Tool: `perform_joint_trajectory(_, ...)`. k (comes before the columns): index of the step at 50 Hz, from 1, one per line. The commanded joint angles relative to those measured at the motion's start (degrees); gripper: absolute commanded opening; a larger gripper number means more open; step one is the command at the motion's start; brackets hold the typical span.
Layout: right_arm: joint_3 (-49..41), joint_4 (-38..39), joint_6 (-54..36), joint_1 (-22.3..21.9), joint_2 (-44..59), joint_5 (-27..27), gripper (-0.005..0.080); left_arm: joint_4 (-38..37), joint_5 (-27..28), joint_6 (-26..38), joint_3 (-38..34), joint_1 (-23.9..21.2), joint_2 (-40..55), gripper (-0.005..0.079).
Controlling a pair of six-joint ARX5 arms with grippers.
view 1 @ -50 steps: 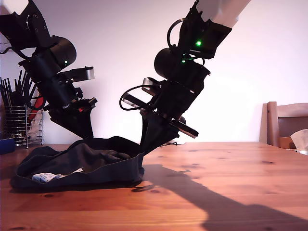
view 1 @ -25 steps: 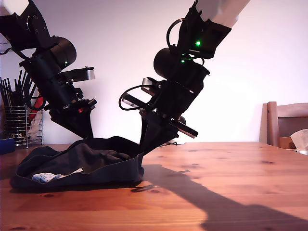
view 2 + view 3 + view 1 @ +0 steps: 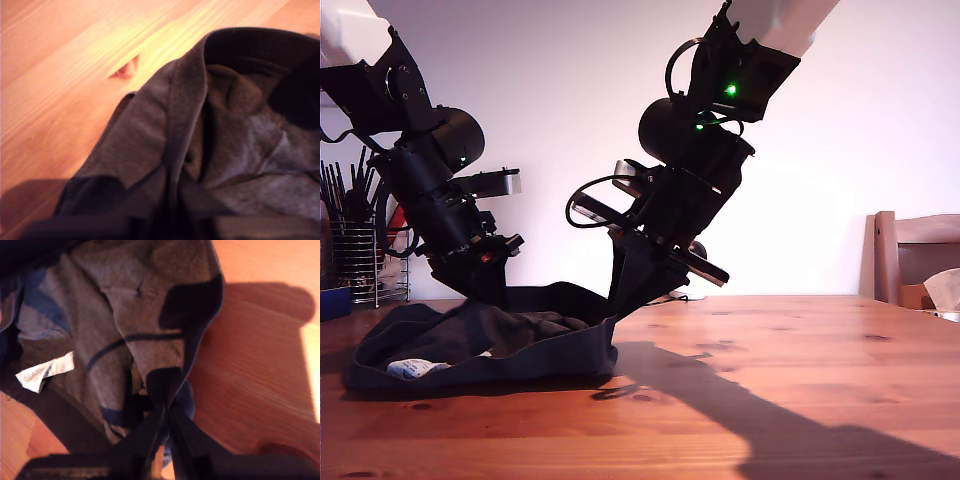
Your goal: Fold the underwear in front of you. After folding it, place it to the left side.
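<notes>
The underwear (image 3: 500,345) lies crumpled, dark grey, on the wooden table (image 3: 770,380) at the exterior view's left, its white label (image 3: 415,368) facing the front. My second gripper (image 3: 616,318) is the arm nearer the exterior view's middle. It pinches the garment's edge and holds it slightly raised. In the second wrist view its fingers (image 3: 165,407) are shut on the underwear (image 3: 100,315), with the label (image 3: 44,371) off to one side. My first gripper (image 3: 485,295) is pressed down into the back of the garment. The first wrist view shows fabric folds, waistband and bare table; its jaws are hidden.
A wire rack of dark utensils (image 3: 360,250) and a blue object (image 3: 332,302) stand at the exterior view's far left. A wooden chair (image 3: 915,255) with something white (image 3: 945,290) sits at the exterior view's right. The arm's shadow falls across the bare wood.
The first arm has dropped lower and a little rightward in the exterior view, its gripper now down in the fabric. The second arm and its pinched edge have barely moved.
</notes>
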Motion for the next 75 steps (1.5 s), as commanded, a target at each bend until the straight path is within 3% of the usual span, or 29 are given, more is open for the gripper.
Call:
perform_joint_trajectory(1, 0.2, 0.3, -0.2, 0.3, 1.0, 0.0, -0.0013, -0.1, 0.1, 0.3, 0.5, -0.2, 0.6, -0.002)
perform_joint_trajectory(10, 0.2, 0.0, -0.3, 0.3, 1.0, 0.0, -0.0013, -3.3, 1.4, -0.2, 3.4, -0.2, 0.6, -0.0018)
perform_joint_trajectory(38, 0.2, -0.2, -0.3, 0.3, 1.0, 0.0, -0.0013, -3.7, 6.0, -3.8, 4.4, 0.9, 0.6, -0.0009)
perform_joint_trajectory(47, 0.2, -0.1, -0.3, 0.3, 1.0, 0.0, -0.0013, -4.3, 6.7, -3.8, 4.7, 1.9, 0.6, 0.0149)
perform_joint_trajectory(63, 0.2, -0.1, -0.3, 0.3, 1.0, 0.0, -0.0013, -3.7, 6.8, -3.9, 4.7, 2.1, 0.6, 0.0138)
perform_joint_trajectory(70, 0.2, -0.1, -0.3, 0.3, 1.0, 0.0, -0.0013, -2.8, 7.0, -3.8, 4.7, 2.1, 0.6, -0.0028)
perform_joint_trajectory(75, 0.2, -0.1, -0.2, 0.3, 1.0, 0.0, -0.0013, -2.9, 8.7, -3.7, 4.7, 2.1, 0.6, -0.0021)
